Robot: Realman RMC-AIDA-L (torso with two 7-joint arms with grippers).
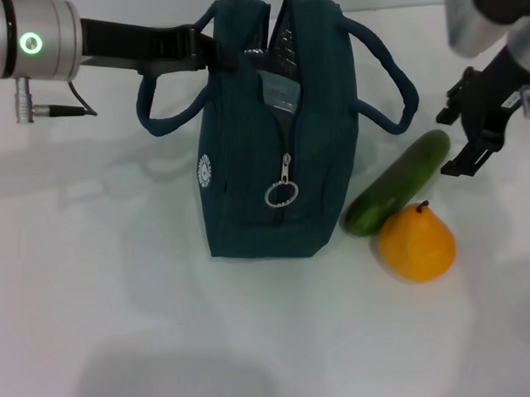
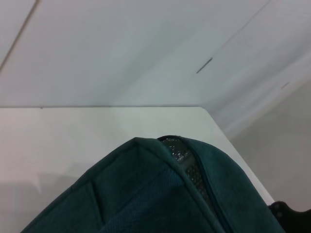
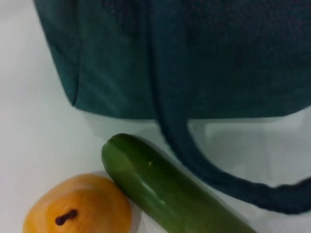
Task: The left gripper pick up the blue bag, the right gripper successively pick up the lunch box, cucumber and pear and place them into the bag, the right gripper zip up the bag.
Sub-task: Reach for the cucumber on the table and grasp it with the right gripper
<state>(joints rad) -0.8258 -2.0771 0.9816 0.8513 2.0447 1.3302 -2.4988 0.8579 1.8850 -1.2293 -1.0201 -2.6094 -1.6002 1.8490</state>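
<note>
left gripper point(image 1: 203, 48) closed on the blue bag point(image 1: 275, 164) top edge, lunch box point(image 1: 280, 90) inside, right gripper point(image 1: 472, 127) open above cucumber point(image 1: 398, 181), pear point(image 1: 417, 243) touching it

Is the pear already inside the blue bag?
No, in the head view the pear lies on the table, outside the blue bag, touching the near end of the cucumber.
</note>
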